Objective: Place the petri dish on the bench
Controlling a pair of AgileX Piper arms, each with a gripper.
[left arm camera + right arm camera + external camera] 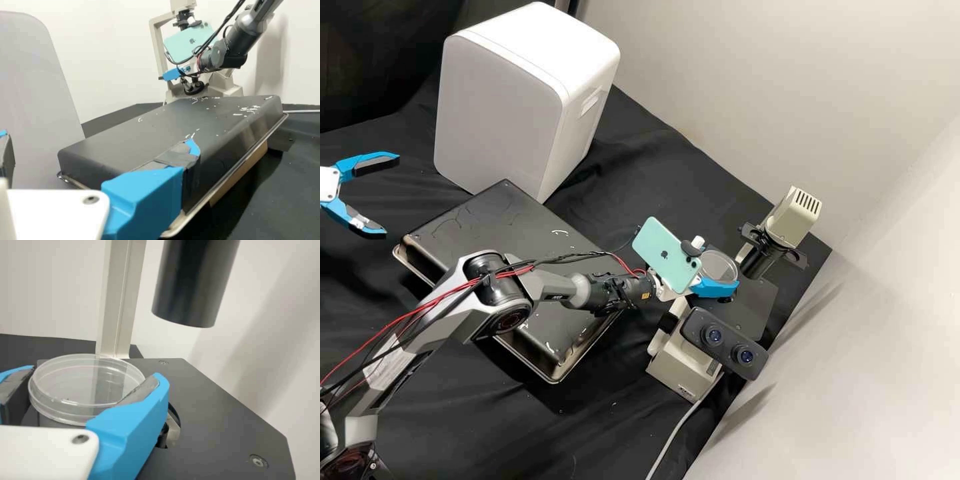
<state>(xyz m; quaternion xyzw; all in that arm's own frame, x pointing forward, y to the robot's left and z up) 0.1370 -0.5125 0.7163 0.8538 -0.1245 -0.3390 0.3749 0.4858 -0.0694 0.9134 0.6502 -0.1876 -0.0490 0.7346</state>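
Note:
A clear round petri dish [82,390] sits between the two blue fingers [137,412] of my right gripper [90,377], which is shut on its sides just over the black microscope stage [215,425]. From above, the dish [719,265] and my right gripper [715,273] are on the stage [757,303], to the left of the dark condenser tube [192,280]. My left gripper [383,195] hangs open with nothing in it at the bench's far left. Its own view looks over the tray at my right gripper [172,75] in the distance.
A white microscope [690,360] with dark eyepieces stands at the right against the wall. An upturned black metal tray [520,227] lies mid-bench, with my right arm [540,290] stretched across it. A tall white box [520,100] stands behind. Black cloth covers the bench [520,420].

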